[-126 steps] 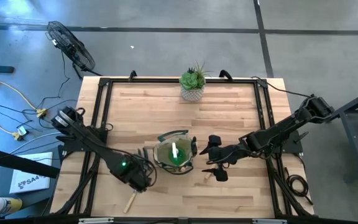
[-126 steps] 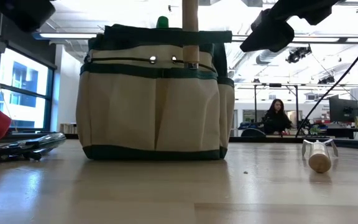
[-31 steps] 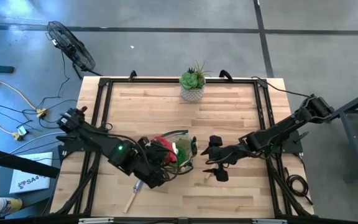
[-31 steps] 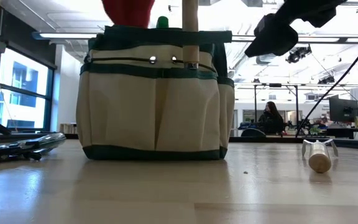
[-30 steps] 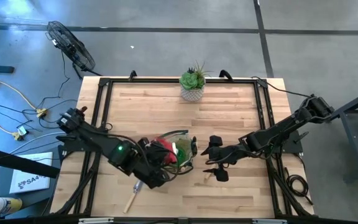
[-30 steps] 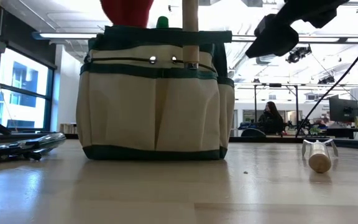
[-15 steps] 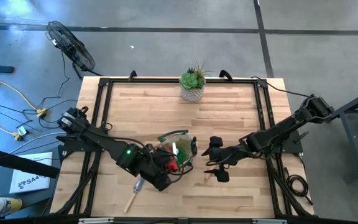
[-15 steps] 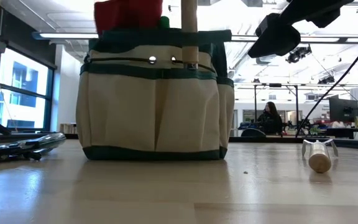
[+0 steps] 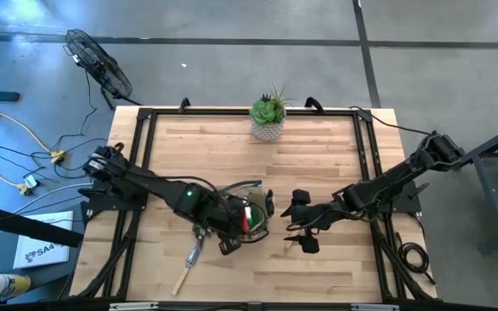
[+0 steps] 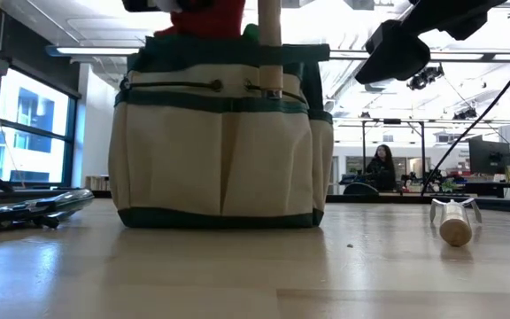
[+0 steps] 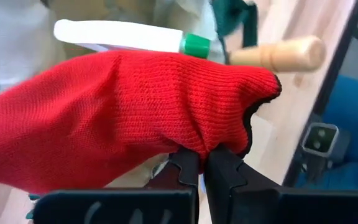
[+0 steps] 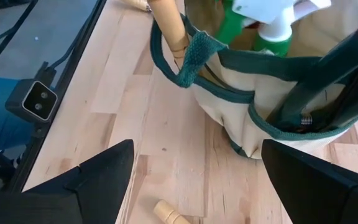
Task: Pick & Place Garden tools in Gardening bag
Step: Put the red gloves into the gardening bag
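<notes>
Left gripper (image 11: 199, 163): fingers pressed together on a fold of the red glove (image 11: 123, 115); in the high view it sits at centre frame, over the opening of the gardening bag (image 9: 251, 192).
Red glove: clamped by the left gripper; in the high view it shows as a red patch inside the bag's rim, and in the low view it sits at the top edge of the frame, just above the bag's dark green rim.
Gardening bag: stands upright on the wooden table (image 9: 318, 155), lower centre of the high view; in the low view it fills the centre-left of the frame, tan fabric with green trim.
Spray bottle (image 12: 267, 28): green body with a white nozzle, inside the bag; in the left wrist view it lies just behind the glove.
Wooden handle (image 10: 270, 44): rises upright from an outer pocket of the bag, centre top of the low view.
Right gripper (image 9: 299, 223): fingers spread wide apart and holding nothing; in the high view it is right of centre, just beside the bag.
Wooden-handled tool, right (image 10: 455, 221): lies on the table at lower right of the low view, well apart from the bag.
Wooden-handled tool, left (image 9: 187, 268): lies on the table at lower left of the bag in the high view.
Dark tool (image 10: 34, 208): lies flat on the table at the left edge of the low view.
Succulent (image 9: 269, 117): in a white pot at the table's upper centre edge in the high view.
Person (image 10: 381, 168): seated far back in the room, right of centre in the low view.
</notes>
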Controlling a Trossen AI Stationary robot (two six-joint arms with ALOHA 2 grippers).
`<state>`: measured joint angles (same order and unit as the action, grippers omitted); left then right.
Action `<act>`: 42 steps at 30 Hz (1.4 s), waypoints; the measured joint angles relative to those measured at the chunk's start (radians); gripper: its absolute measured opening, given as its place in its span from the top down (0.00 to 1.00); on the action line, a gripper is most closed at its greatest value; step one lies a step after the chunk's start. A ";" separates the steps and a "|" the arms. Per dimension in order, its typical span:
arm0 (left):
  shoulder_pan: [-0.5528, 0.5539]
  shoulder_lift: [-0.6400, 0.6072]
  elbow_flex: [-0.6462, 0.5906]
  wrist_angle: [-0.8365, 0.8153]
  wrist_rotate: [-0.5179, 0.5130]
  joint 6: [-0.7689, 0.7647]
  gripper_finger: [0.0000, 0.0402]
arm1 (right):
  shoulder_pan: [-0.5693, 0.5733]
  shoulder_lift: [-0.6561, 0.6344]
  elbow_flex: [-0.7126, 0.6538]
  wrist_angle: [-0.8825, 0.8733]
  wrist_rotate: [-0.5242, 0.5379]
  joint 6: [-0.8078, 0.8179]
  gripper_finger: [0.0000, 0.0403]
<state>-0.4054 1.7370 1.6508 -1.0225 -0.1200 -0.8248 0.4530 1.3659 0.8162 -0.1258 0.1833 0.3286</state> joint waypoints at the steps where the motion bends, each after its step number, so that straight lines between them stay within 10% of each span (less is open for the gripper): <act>1: 0.000 0.000 0.000 0.000 0.004 0.009 1.00 | 0.000 0.000 0.000 -0.004 0.000 0.000 0.14; 21: 0.035 -0.025 -0.136 0.146 0.129 0.036 0.99 | 0.000 0.000 0.000 -0.006 0.001 0.010 0.14; 42: 0.046 -0.067 -0.112 0.007 -0.002 0.060 0.82 | -0.002 0.000 0.000 -0.006 0.047 -0.009 0.14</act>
<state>-0.3595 1.6700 1.5385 -1.0156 -0.1220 -0.7647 0.4511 1.3658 0.8162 -0.1317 0.2298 0.3194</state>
